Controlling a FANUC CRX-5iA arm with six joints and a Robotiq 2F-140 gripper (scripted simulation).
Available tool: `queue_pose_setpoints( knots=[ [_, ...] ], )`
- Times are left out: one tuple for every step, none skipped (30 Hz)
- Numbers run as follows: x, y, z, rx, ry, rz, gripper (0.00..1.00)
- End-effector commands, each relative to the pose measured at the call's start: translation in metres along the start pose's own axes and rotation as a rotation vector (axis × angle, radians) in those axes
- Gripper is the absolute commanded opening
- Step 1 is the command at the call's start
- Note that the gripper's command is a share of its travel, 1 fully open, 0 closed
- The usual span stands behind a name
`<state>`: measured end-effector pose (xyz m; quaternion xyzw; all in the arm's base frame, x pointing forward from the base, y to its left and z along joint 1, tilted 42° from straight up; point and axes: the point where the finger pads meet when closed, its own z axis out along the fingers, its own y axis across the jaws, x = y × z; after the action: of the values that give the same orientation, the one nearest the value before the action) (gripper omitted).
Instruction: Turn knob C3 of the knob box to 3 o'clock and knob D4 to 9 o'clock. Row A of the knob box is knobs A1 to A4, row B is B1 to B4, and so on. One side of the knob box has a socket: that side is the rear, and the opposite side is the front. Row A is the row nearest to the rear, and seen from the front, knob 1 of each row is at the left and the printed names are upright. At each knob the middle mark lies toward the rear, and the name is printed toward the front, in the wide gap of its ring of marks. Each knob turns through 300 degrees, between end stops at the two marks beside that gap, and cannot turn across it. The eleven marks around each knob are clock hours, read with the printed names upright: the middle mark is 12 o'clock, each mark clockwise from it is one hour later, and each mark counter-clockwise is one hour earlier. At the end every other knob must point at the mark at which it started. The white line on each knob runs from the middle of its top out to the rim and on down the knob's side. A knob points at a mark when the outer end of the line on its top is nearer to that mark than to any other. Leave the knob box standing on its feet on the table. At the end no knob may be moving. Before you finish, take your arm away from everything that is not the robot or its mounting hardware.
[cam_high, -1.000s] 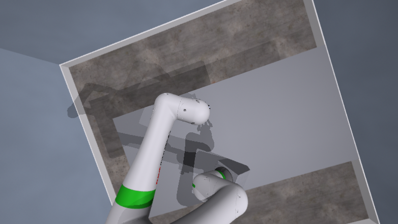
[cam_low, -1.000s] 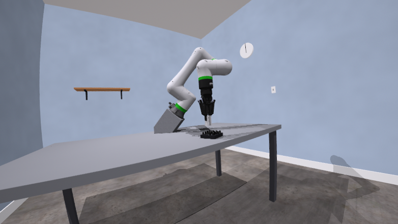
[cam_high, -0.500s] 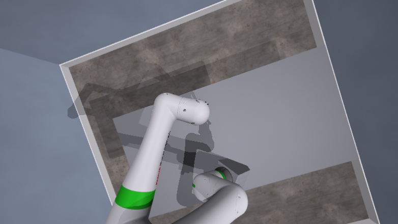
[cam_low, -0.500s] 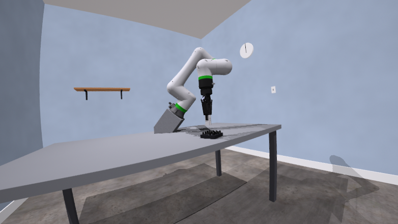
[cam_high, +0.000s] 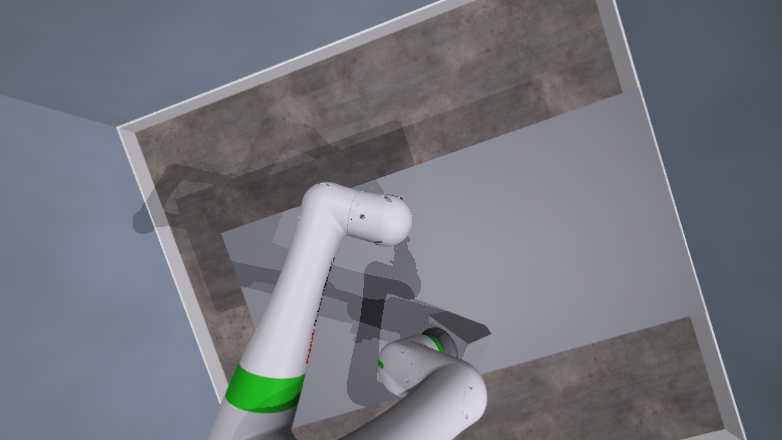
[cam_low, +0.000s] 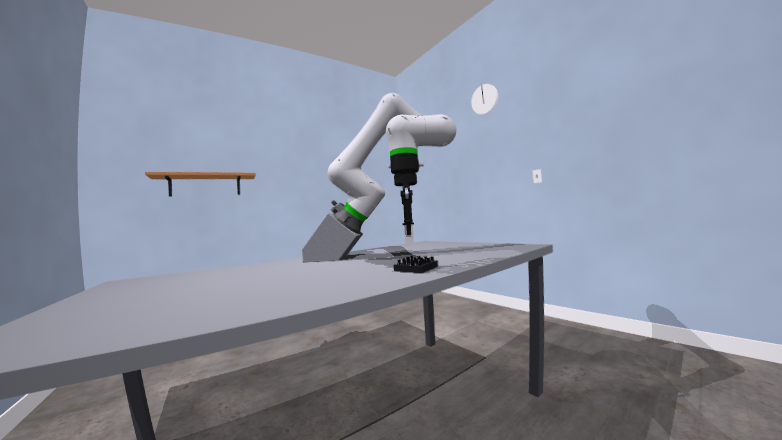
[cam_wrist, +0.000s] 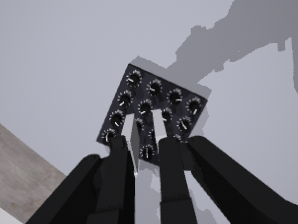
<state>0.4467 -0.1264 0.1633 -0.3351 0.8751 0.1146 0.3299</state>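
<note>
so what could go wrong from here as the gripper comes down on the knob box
The knobs sit packed tightly on the knob box, so the narrowly set gripper, holding nothing, could straddle or bump a neighbouring knob and shift it. The wrist view shows the box skewed, so picking the wrong knob seems possible. A hard descent might slide the box across the table.

1. The top view is taken from high overhead, looking down; the table is seen rotated in the frame, with the arm close below the lens.
2. The exterior view is set low and well back, off one table corner, facing two walls.
3. The wrist view is taken from behind the gripper, looking down past its fingers at the knob box.
4. The table is shared by all three views; the knob box by exterior and wrist.
</note>
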Motion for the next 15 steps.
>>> queue_pose_setpoints(
  knots=[
    [0.0000,-0.0002,-0.0013,-0.002,-0.011,-0.156,0.12],
    [0.0000,-0.0002,-0.0015,-0.002,-0.011,-0.188,0.12],
    [0.0000,-0.0002,-0.0017,-0.002,-0.011,-0.219,0.12],
    [0.0000,-0.0001,-0.0019,-0.002,-0.011,-0.251,0.12],
    [0.0000,-0.0001,-0.0022,-0.002,-0.011,-0.283,0.12],
    [0.0000,-0.0001,-0.0024,-0.001,-0.011,-0.315,0.12],
    [-0.0001,-0.0001,-0.0026,-0.001,-0.011,-0.347,0.12],
    [-0.0001,-0.0001,-0.0028,-0.001,-0.011,-0.378,0.12],
    [-0.0001,-0.0001,-0.0028,-0.001,-0.011,-0.378,0.12],
    [-0.0001,-0.0001,-0.0028,-0.001,-0.011,-0.378,0.12],
    [-0.0001,-0.0001,-0.0032,-0.001,-0.011,-0.425,0.12],
    [-0.0001,-0.0001,-0.0034,0.000,-0.011,-0.465,0.12],
    [-0.0001,-0.0001,-0.0037,0.000,-0.011,-0.499,0.12],
    [-0.0002,-0.0001,-0.0039,0.000,-0.011,-0.527,0.12],
    [-0.0002,0.0000,-0.0040,0.000,-0.011,-0.548,0.12]
  ],
)
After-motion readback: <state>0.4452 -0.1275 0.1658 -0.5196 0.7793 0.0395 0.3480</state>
